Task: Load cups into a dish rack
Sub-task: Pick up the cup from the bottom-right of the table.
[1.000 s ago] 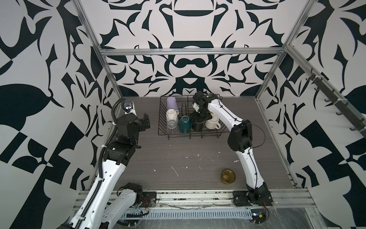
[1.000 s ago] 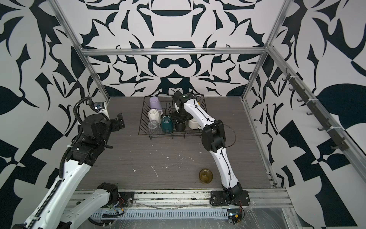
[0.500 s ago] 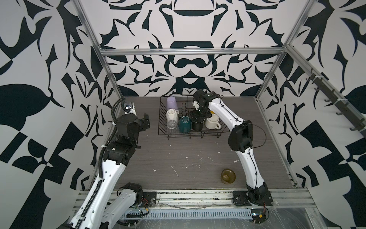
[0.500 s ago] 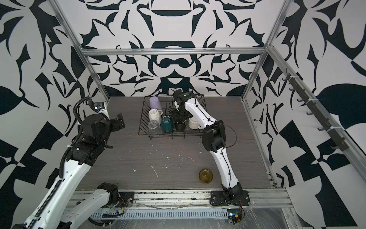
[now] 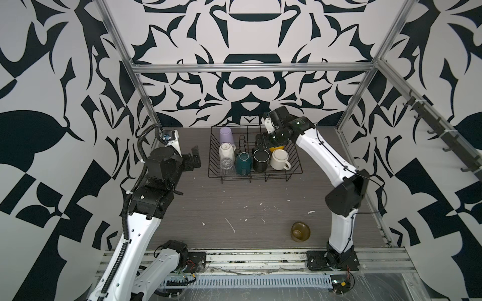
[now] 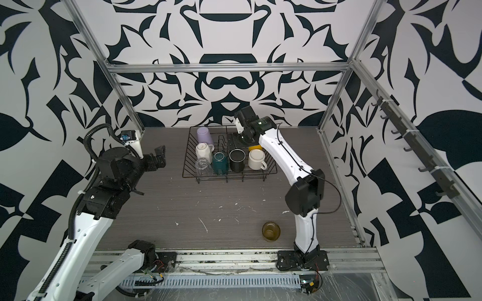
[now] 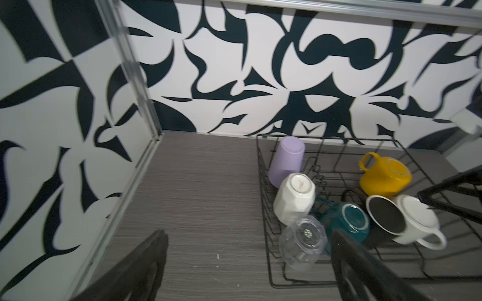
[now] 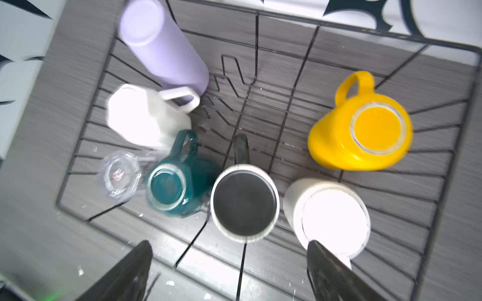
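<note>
The black wire dish rack [image 5: 294, 172] [image 6: 271, 170] stands at the back of the table. In it are a lilac tumbler [image 5: 225, 135], a white faceted mug [image 5: 226, 152], a clear glass [image 5: 226, 166], a teal mug [image 5: 243, 163], a black mug [image 8: 245, 202], a white mug [image 8: 331, 216] and a yellow mug [image 8: 365, 133]. An olive-brown cup [image 5: 300, 231] [image 6: 271, 231] stands alone near the front right. My right gripper [image 5: 260, 143] [image 8: 229, 247] hangs open above the black mug, holding nothing. Left of the rack my left gripper [image 5: 195, 157] [image 7: 249, 234] is open and empty.
Patterned walls and aluminium frame posts close in the table at the back and both sides. The right arm's elbow [image 5: 347, 192] rises to the right of the rack. White flecks lie scattered over the grey table top [image 5: 234, 206] between the rack and the front rail.
The right gripper has lifted up from the black mug, staying open. The left arm has moved only slightly.
</note>
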You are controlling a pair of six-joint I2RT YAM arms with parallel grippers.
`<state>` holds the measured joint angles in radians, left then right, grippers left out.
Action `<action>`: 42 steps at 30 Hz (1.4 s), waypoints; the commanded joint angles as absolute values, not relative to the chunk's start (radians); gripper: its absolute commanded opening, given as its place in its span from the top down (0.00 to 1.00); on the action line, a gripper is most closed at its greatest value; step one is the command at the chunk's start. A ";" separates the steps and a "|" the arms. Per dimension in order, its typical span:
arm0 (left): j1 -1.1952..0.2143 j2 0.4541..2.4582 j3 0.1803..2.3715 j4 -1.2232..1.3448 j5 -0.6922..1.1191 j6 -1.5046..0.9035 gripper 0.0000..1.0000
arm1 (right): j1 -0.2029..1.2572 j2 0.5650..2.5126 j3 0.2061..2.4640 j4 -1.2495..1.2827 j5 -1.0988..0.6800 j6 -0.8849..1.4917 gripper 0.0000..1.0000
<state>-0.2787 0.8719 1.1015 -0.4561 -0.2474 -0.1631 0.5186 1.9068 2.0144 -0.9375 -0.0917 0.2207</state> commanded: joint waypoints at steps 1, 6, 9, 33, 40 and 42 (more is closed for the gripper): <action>-0.274 0.915 1.150 -0.568 -0.046 -0.217 0.03 | 0.504 1.749 1.818 -0.743 -0.102 0.267 0.03; -0.277 0.953 1.115 -0.564 0.119 -0.318 0.08 | 0.438 1.514 1.516 -0.587 -0.114 0.305 0.01; -0.318 0.975 1.101 -0.562 0.186 -0.382 0.11 | 0.388 1.397 1.387 -0.539 -0.129 0.328 0.00; -1.184 1.500 1.191 -0.491 -0.036 -0.643 0.14 | 0.131 1.144 1.038 -0.477 -0.274 0.413 0.00; -1.278 1.640 1.284 -0.494 -0.026 -0.634 0.14 | 0.111 1.080 0.975 -0.477 -0.291 0.421 0.00; -1.299 1.665 1.299 -0.493 -0.022 -0.637 0.14 | 0.105 1.058 0.960 -0.480 -0.293 0.421 0.00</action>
